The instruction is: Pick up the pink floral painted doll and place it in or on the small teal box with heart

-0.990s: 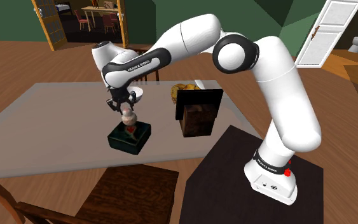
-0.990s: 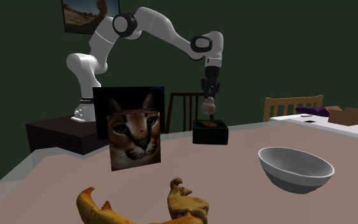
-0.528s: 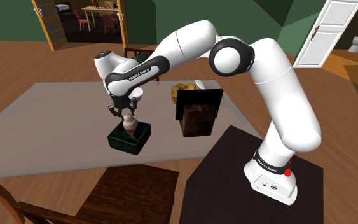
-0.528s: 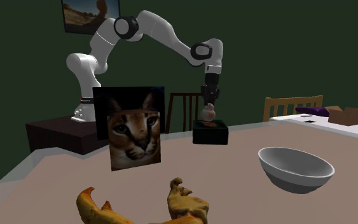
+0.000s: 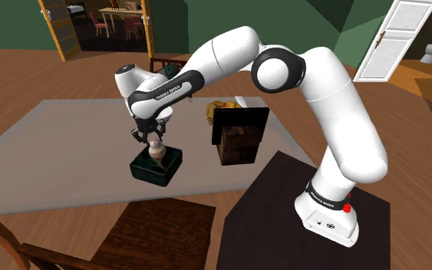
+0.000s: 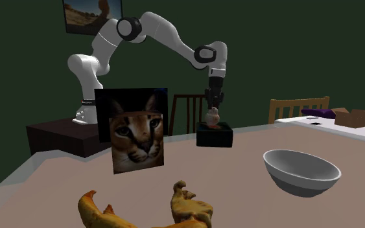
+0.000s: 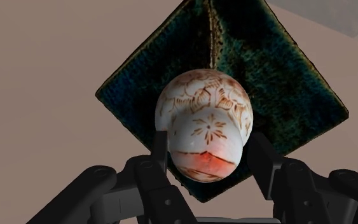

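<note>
The painted doll (image 5: 157, 151) is a white egg-shaped figure with brown floral lines and a red-pink patch. It stands upright on the lid of the small dark teal box (image 5: 146, 170) near the table's front edge. In the second exterior view the doll (image 6: 212, 118) shows on the box (image 6: 214, 137) just under the black gripper (image 6: 213, 107). My gripper (image 5: 155, 139) hangs directly above. In the wrist view the doll (image 7: 204, 121) sits between the two fingers over the box (image 7: 285, 83). The gripper (image 7: 209, 149) is open, with its fingers (image 7: 160, 153) close beside the doll's head.
A framed cat picture (image 5: 239, 136) stands to the shoulder view's right of the box. A white bowl (image 6: 301, 171) and a yellow figure (image 6: 148, 210) lie farther across the grey table (image 5: 53, 146). A wooden chair (image 5: 153, 230) stands at the near edge beside the dark stand (image 5: 283, 207).
The gripper lowered the doll onto the box lid. Its fingers have since come apart and sit slightly lower, and the doll rests on the box.
</note>
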